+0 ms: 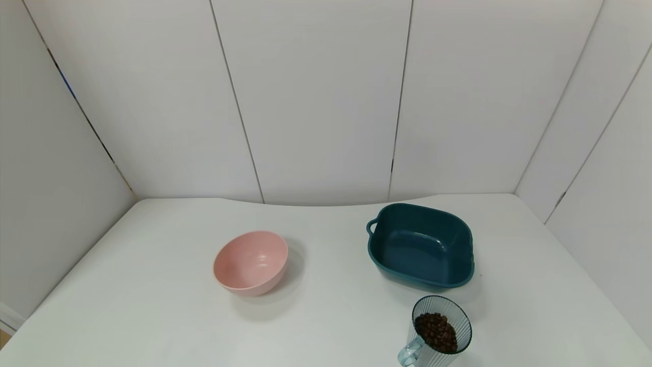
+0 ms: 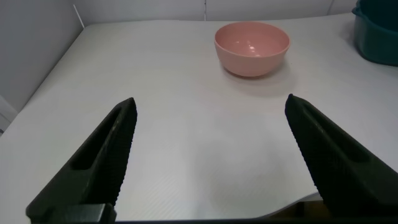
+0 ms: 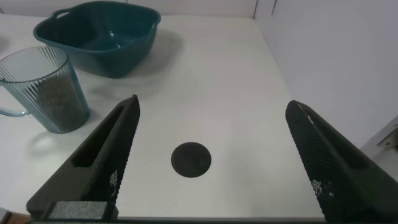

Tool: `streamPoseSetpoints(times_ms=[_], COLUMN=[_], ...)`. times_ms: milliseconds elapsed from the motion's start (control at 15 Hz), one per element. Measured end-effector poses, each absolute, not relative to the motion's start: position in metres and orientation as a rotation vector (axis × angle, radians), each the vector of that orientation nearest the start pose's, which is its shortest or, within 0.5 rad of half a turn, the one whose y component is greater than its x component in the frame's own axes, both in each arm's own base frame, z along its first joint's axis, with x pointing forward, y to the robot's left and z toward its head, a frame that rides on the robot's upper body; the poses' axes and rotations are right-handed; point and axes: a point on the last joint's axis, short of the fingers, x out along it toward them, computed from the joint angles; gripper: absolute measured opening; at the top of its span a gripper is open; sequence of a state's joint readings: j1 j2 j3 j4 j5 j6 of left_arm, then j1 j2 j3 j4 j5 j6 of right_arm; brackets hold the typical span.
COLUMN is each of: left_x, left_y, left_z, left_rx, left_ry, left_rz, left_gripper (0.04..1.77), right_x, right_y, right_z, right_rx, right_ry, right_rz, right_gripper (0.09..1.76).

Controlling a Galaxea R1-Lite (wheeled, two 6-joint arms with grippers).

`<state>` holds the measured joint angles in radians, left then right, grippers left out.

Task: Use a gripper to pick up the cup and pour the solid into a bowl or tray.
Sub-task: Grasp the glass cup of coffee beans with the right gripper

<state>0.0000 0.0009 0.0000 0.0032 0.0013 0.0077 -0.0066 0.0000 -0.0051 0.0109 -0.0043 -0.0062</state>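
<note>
In the head view, the pink bowl [image 1: 250, 262] sits left of centre, the dark teal basin [image 1: 420, 246] right of centre, and the cup [image 1: 437, 332] of beans [image 1: 436, 332] stands just below the basin at the bottom edge. Both the left gripper [image 2: 210, 162] and the right gripper [image 3: 211, 163] are spread wide and empty above the table [image 1: 153, 306]. The cup stands off to one side of the right gripper's fingers, so closing from there would shut on empty air and leave the cup untouched.

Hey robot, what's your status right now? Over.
Both grippers open, left and right, above the table, holding nothing. Cup upright, full of beans, beside teal basin. Nothing between them.
</note>
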Motion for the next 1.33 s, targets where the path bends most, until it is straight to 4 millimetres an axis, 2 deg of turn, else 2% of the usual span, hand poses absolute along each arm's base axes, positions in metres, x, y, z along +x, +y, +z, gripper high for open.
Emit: streamPoseSetpoints(times_ms=[200, 467, 733, 867, 1067, 1333], left_x=[-0.023, -0.023, -0.023, -0.023, -0.023, -0.023], left_y=[0.0, 0.0, 0.0, 0.0, 0.0, 0.0], left_z=[0.075, 0.075, 0.075, 0.075, 0.075, 0.075], left_rx=[0.008, 0.008, 0.008, 0.008, 0.008, 0.008], left_ry=[0.004, 0.004, 0.004, 0.004, 0.004, 0.004], left_rz=[0.001, 0.001, 0.001, 0.001, 0.001, 0.001], left_gripper=[1.72, 1.72, 1.72, 1.72, 1.72, 1.72], right_x=[-0.027, -0.022, 0.007, 0.028, 0.062, 0.094], right_y=[0.0, 0.0, 0.002, 0.005, 0.014, 0.035], right_z=[0.093, 0.134, 0.176, 0.187, 0.187, 0.168], right_rx=[-0.022, -0.026, -0.025, -0.025, -0.035, -0.08], right_ry=[-0.025, -0.016, 0.088, 0.167, 0.325, 0.508], right_rz=[-0.002, 0.032, 0.139, 0.206, 0.321, 0.465], right_gripper=[1.71, 1.71, 1.71, 1.71, 1.71, 1.71])
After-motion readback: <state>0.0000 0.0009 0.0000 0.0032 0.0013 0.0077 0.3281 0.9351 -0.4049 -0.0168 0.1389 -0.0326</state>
